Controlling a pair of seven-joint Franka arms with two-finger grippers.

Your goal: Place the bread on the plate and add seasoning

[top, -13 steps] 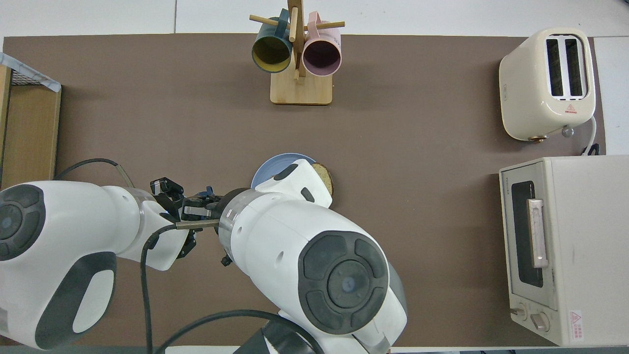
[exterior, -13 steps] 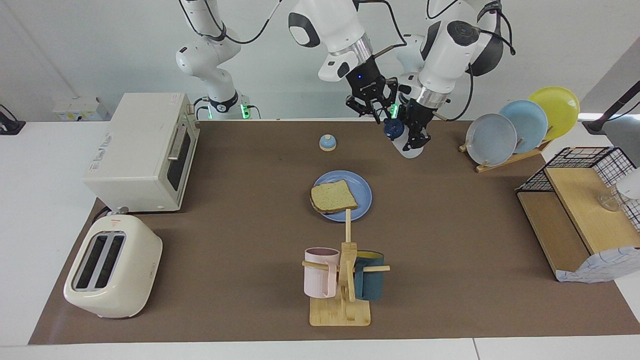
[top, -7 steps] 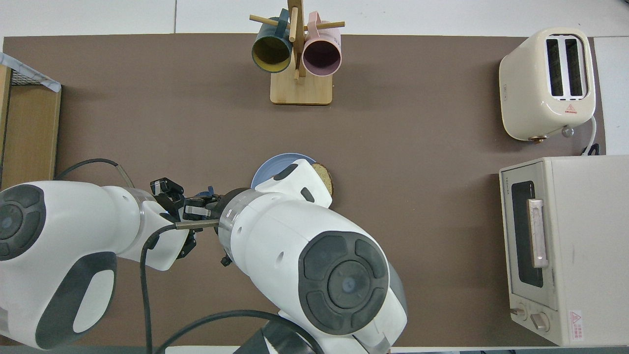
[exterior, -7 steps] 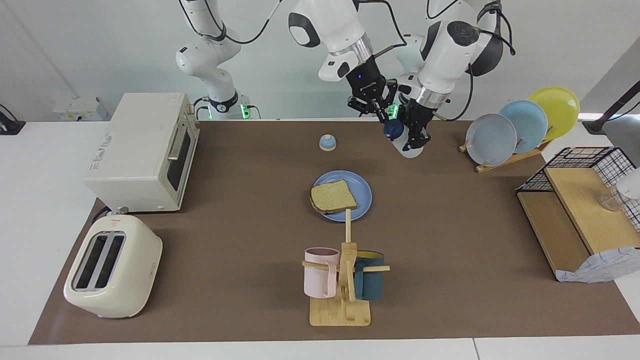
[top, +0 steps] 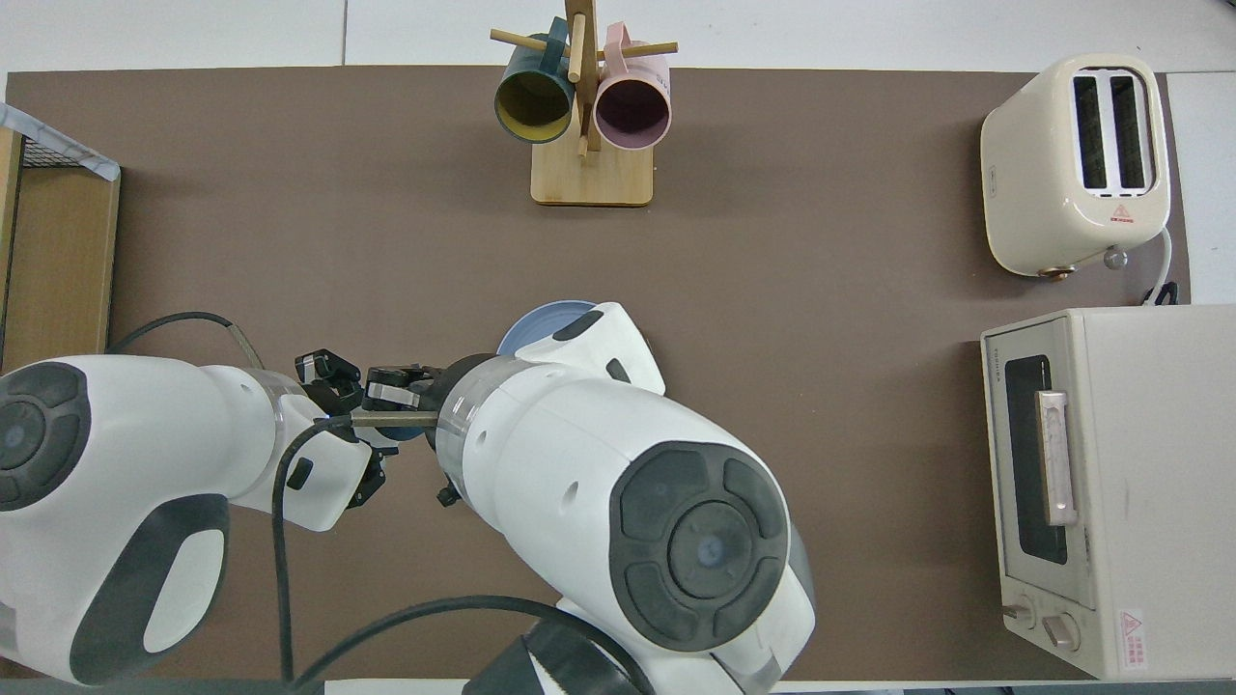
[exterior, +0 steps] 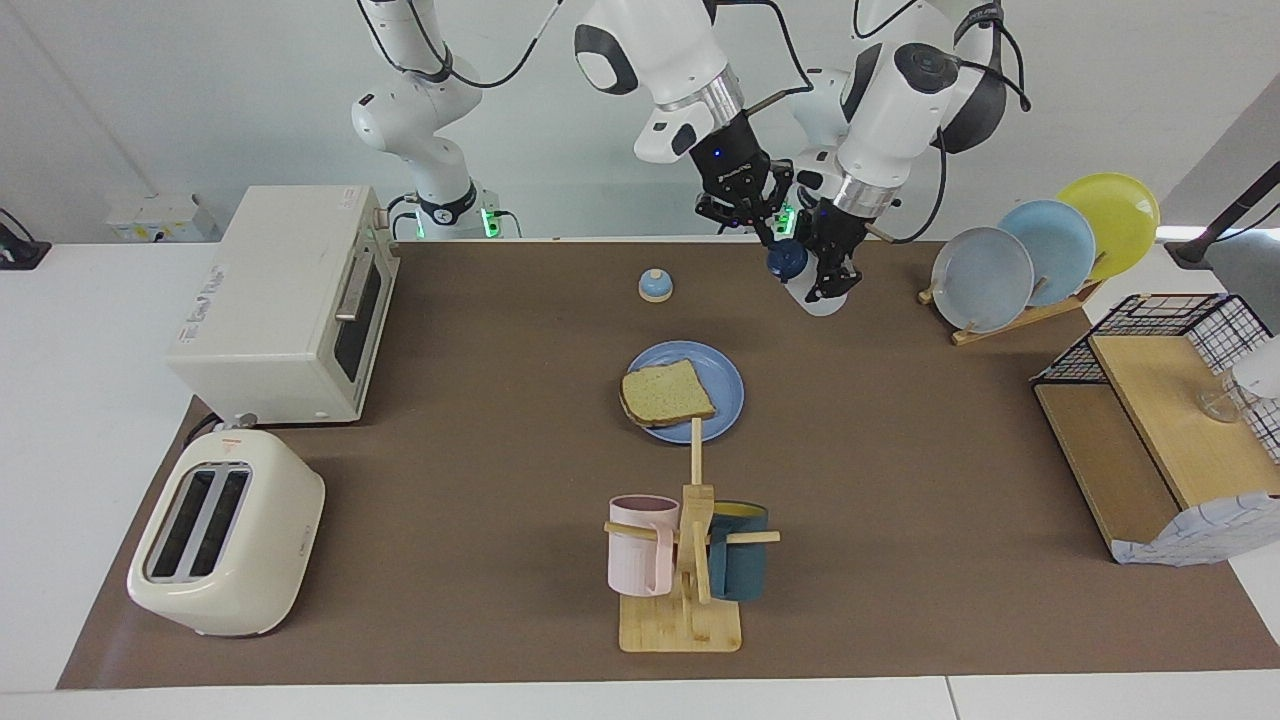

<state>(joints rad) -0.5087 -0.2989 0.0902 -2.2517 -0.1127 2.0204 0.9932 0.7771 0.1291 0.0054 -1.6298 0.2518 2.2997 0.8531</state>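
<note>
The bread (exterior: 667, 393) lies flat on the blue plate (exterior: 725, 375) at the middle of the table. My left gripper (exterior: 835, 275) is shut on the seasoning bottle (exterior: 822, 297) and holds it tilted, well above the table near the robots' edge, with its dark blue cap (exterior: 787, 259) toward the right gripper. My right gripper (exterior: 768, 232) is right at the cap. In the overhead view the right arm covers the bread, and only the plate's rim (top: 536, 326) shows.
A small blue bell (exterior: 655, 286) stands nearer to the robots than the plate. The toaster oven (exterior: 290, 300) and toaster (exterior: 225, 535) are at the right arm's end. The mug rack (exterior: 685, 560) stands farther out than the plate. A plate rack (exterior: 1040, 250) and wire shelf (exterior: 1160, 420) are at the left arm's end.
My right gripper has edged closer to the bottle's cap. In the overhead view the right arm has shifted and now hides the bread. The left gripper has kept still with the bottle.
</note>
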